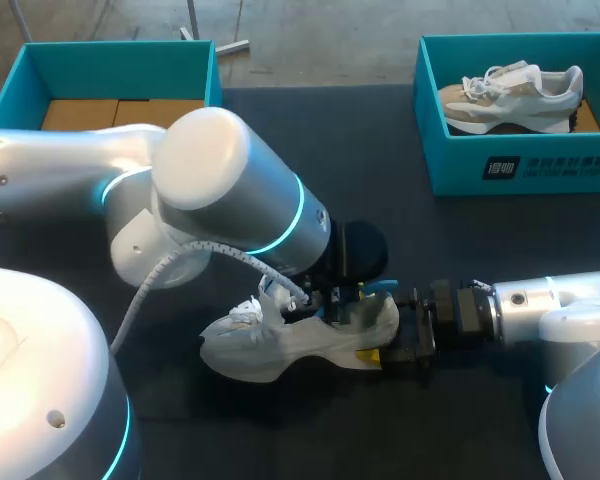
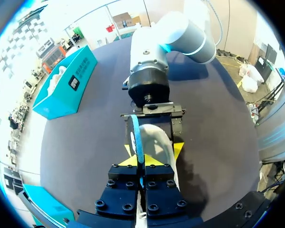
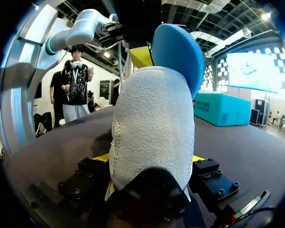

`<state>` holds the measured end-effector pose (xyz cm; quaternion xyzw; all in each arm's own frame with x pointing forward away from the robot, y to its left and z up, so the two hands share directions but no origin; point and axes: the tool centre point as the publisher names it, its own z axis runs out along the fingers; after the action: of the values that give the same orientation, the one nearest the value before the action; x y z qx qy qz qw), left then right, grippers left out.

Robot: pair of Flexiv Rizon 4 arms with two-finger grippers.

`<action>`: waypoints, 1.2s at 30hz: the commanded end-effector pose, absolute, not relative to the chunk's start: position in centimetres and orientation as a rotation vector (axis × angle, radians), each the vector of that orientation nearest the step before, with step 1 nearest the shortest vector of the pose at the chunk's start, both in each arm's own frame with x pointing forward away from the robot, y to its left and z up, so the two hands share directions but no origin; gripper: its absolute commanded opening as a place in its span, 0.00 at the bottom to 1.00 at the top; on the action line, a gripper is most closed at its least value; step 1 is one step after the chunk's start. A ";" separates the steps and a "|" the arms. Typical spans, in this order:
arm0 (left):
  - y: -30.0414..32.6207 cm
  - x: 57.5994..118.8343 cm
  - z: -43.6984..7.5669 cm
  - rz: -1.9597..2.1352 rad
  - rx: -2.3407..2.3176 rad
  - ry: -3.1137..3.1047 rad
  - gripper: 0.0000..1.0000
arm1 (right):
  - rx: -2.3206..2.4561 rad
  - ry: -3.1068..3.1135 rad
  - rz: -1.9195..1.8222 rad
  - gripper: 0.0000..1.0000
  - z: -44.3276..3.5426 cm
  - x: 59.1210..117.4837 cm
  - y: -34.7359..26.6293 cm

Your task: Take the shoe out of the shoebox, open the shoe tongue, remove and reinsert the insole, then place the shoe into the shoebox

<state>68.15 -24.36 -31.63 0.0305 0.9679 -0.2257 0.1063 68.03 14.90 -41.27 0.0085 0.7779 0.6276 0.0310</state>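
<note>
Mid-table, the white knit sneaker (image 1: 280, 345) lies toe to my left and heel to my right. The right gripper (image 3: 149, 159) clamps that heel from both sides. The left gripper (image 2: 141, 162) pinches the blue foam insole (image 2: 136, 135) edge-on, right above the shoe's opening and seemingly in line with its length.

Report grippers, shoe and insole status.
Left gripper shut on insole. Right gripper shut on shoe, at heel. Insole sticks up from shoe. No obstruction seen.
</note>
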 end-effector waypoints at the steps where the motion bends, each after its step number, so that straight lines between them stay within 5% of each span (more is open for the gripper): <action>1: -25.3 67.8 -32.0 -0.643 0.093 2.841 0.16 | 0.026 2.401 1.927 0.00 -41.3 67.9 15.1; 4: -24.8 67.6 -32.2 -0.656 0.076 2.819 0.27 | 0.026 2.401 1.927 0.00 -41.3 67.9 15.1; 13: -23.8 67.3 -33.2 -0.694 -0.007 2.781 0.31 | 0.026 2.401 1.927 0.00 -41.3 67.9 15.1; 30: -24.2 67.6 -35.1 -0.681 -0.091 2.708 0.24 | 0.026 2.401 1.927 0.00 -41.3 67.9 15.1; 36: -23.7 68.2 -35.3 -0.701 -0.140 2.703 0.12 | 0.026 2.401 1.927 0.00 -41.3 67.9 15.1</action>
<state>68.08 -23.86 -34.90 -0.0484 0.9534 -0.2431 0.1719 68.03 14.90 -41.27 0.0085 0.7779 0.6276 0.0309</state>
